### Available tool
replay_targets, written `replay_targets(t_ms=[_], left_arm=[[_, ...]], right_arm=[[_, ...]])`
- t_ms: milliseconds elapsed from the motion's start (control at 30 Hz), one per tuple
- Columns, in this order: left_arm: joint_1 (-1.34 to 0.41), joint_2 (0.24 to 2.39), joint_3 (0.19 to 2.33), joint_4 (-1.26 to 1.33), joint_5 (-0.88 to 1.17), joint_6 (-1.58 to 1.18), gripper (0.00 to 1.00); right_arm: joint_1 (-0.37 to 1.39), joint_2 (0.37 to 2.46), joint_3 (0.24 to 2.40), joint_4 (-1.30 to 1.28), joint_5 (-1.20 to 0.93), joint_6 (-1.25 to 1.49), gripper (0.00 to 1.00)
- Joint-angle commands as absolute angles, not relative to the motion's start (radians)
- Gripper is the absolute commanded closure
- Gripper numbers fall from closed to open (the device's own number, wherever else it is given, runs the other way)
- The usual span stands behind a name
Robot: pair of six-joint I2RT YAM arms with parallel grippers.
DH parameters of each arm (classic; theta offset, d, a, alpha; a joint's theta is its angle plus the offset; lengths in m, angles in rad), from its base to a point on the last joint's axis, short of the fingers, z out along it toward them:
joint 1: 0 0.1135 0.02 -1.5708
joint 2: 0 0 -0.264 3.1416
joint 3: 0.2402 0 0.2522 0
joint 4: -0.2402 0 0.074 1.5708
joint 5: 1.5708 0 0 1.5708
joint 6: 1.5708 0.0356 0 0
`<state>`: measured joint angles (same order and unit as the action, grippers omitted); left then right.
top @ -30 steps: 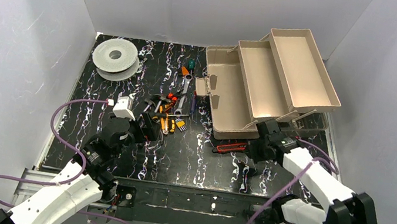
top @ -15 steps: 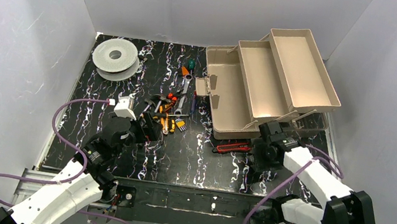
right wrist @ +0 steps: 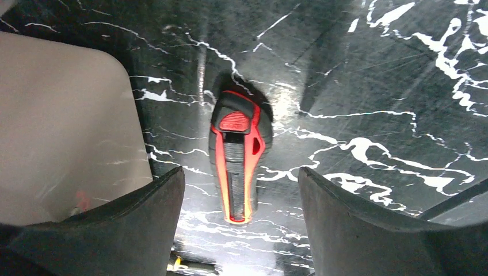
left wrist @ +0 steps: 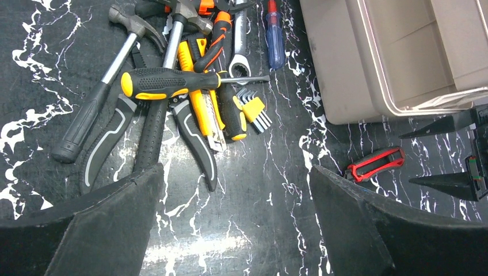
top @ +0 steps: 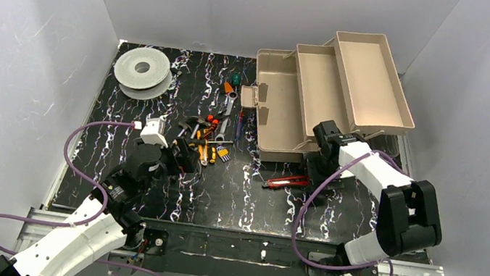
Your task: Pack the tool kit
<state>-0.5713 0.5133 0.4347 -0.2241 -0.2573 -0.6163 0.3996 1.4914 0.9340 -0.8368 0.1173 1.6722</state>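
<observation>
The tan toolbox (top: 282, 118) stands open at the back right with its tiered trays (top: 371, 80) fanned out. Left of it lies a pile of tools (top: 204, 139): hammers (left wrist: 109, 86), a yellow-and-black screwdriver (left wrist: 164, 83), pliers, hex keys (left wrist: 256, 109) and a wrench (left wrist: 239, 46). A red-and-black utility knife (right wrist: 239, 167) lies alone on the table by the box's front corner (right wrist: 63, 126). My right gripper (right wrist: 241, 170) hangs open just above the knife, one finger on each side, not touching it. My left gripper (left wrist: 235, 168) is open and empty over bare table near the pile.
A round grey-white spool (top: 142, 71) sits at the back left. White walls close in the black marbled table (top: 241, 196) on three sides. The right arm's elbow (top: 406, 213) rises near the table's right edge.
My right gripper has gone from shut to open, and its arm has folded in towards the toolbox's front corner. The toolbox sits slightly farther back. The left arm has not moved.
</observation>
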Motion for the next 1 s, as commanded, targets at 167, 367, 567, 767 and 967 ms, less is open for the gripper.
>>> replay_targets(t_ms=[167, 367, 567, 767, 967], left_arm=[[-0.568, 0.49, 0.455, -0.207, -0.275, -0.583, 0.02], [-0.569, 0.469, 0.448, -0.222, -0.276, -0.581, 0.02], [-0.569, 0.448, 0.451, -0.247, -0.285, -0.576, 0.02], [-0.569, 0.451, 0.444, -0.233, -0.279, -0.578, 0.02], [-0.569, 0.446, 0.452, -0.254, -0.293, -0.575, 0.02]], right_arm=[[0.399, 1.603, 0.922, -0.832, 0.105, 1.7, 0.23], [0.421, 1.596, 0.848, -0.776, 0.101, 1.729, 0.23], [0.431, 1.482, 0.732, -0.658, 0.135, 1.74, 0.24], [0.429, 1.416, 0.7, -0.636, 0.159, 1.747, 0.24], [0.43, 1.548, 0.827, -0.746, 0.116, 1.707, 0.25]])
